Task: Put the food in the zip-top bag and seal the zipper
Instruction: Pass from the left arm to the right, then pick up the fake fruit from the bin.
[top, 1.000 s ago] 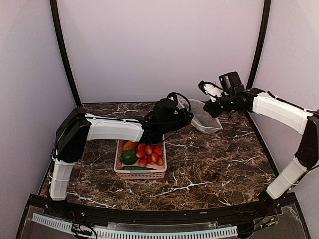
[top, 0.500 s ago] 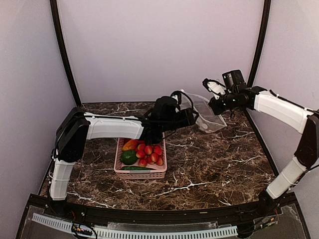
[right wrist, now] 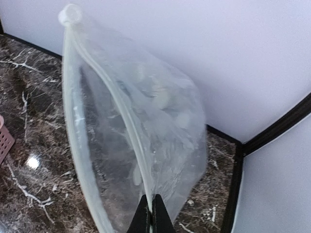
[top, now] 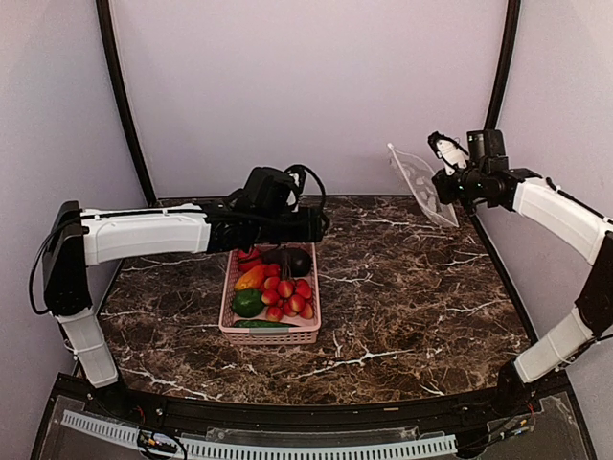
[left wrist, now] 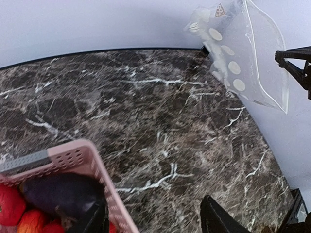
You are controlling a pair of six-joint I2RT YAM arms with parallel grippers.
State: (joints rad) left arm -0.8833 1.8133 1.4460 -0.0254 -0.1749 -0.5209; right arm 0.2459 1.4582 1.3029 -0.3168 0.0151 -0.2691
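Observation:
The zip-top bag [top: 420, 179] [left wrist: 233, 53] hangs in the air at the back right, clear with white dots. My right gripper [top: 442, 188] [right wrist: 151, 216] is shut on its mouth edge. The mouth gapes, and the zipper [right wrist: 118, 107] curves up from the fingertips. The food lies in the pink basket [top: 230, 316]: red fruits [top: 287, 292], a green pepper [top: 247, 303], a cucumber [top: 263, 324], a mango [top: 251, 278] and an eggplant [top: 293, 259] [left wrist: 58, 191]. My left gripper [top: 316, 228] [left wrist: 155, 224] is open and holds nothing, above the basket's far right corner [left wrist: 73, 158].
The dark marble table [top: 402, 307] ends at pale walls behind and at both sides. Black frame posts [top: 500, 86] stand at the back corners. My right arm [left wrist: 297, 68] shows at the edge of the left wrist view.
My left gripper opened, let go of the bag and swung left over the basket. My right gripper closed on the bag's edge and lifted it up and to the right.

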